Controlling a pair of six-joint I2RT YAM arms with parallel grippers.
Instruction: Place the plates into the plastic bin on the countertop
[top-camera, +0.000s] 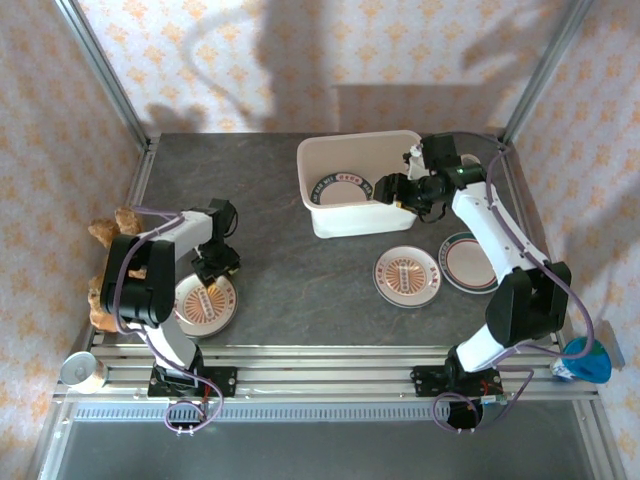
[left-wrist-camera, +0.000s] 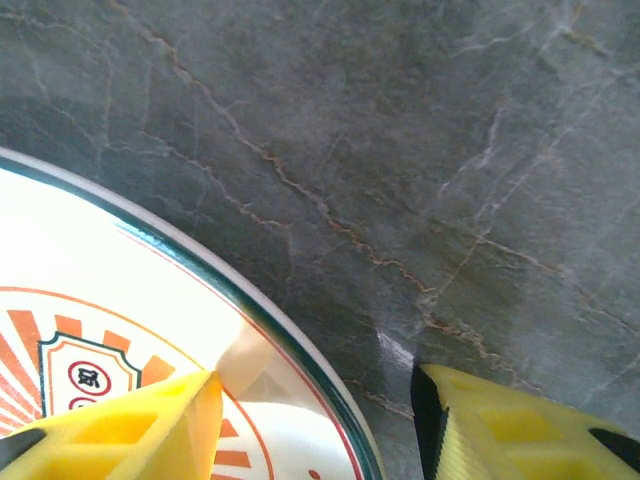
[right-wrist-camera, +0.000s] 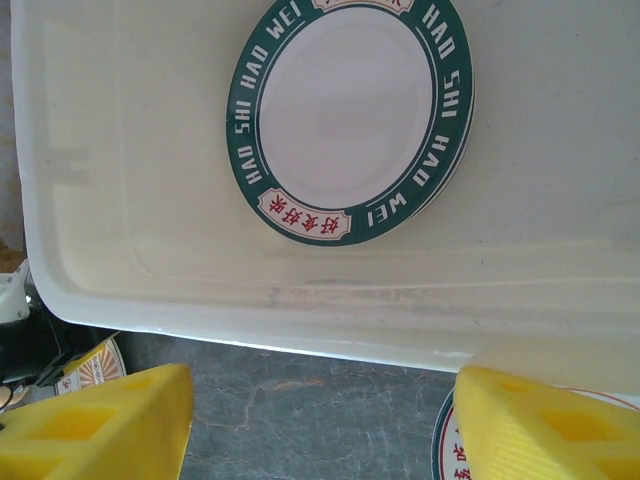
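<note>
In the bin (top-camera: 345, 222), plate (top-camera: 340, 187) flat — face up

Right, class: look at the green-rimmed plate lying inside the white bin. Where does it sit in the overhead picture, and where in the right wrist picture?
Top external: the green-rimmed plate lies flat in the plastic bin, upper centre of the picture.
Right wrist: the same plate sits at top centre, on the bin's floor.
Shared landmark: the bin's white wall, standing on the dark countertop.

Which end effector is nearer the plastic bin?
Right. The right end effector hangs at the rim of the plastic bin; the left end effector is across the countertop, over an orange-centred plate.
</note>
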